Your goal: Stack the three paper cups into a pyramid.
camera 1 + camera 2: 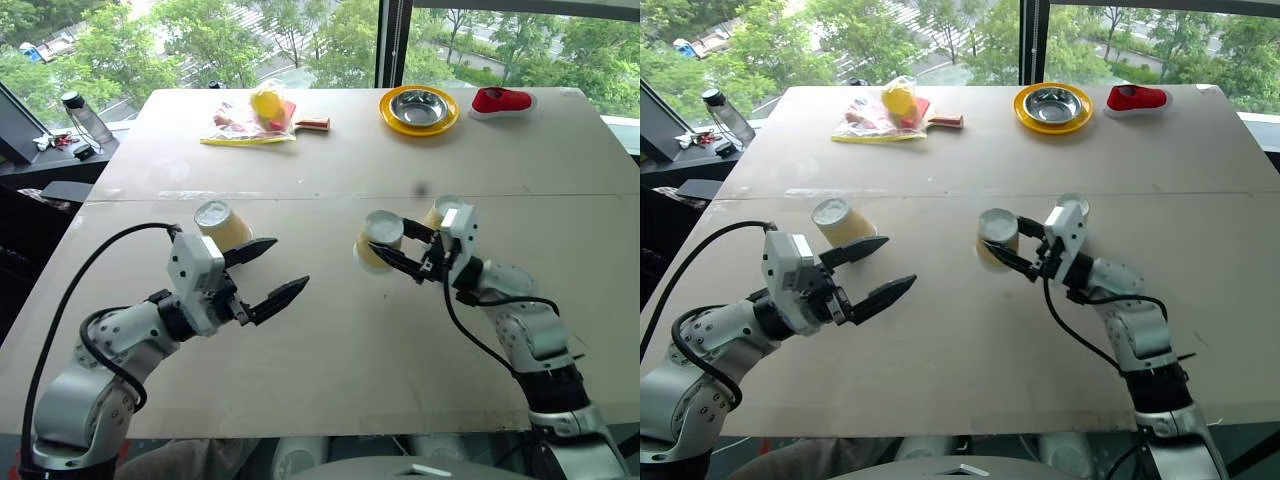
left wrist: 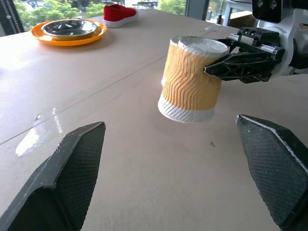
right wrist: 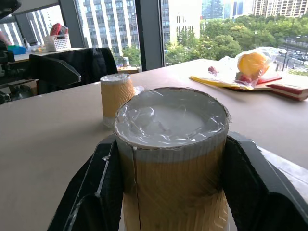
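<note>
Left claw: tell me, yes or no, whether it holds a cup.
No, the left claw is open and empty, beside a cup on the table.

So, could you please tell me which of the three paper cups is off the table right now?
The middle cup, clamped upside down between the right gripper's fingers. The cup by the left gripper and the one behind the right wrist both stand on the table.

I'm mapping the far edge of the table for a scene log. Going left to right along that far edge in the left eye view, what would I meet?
Clear bag with a yellow fruit → wooden paddle handle → steel bowl on a yellow plate → red shoe.
</note>
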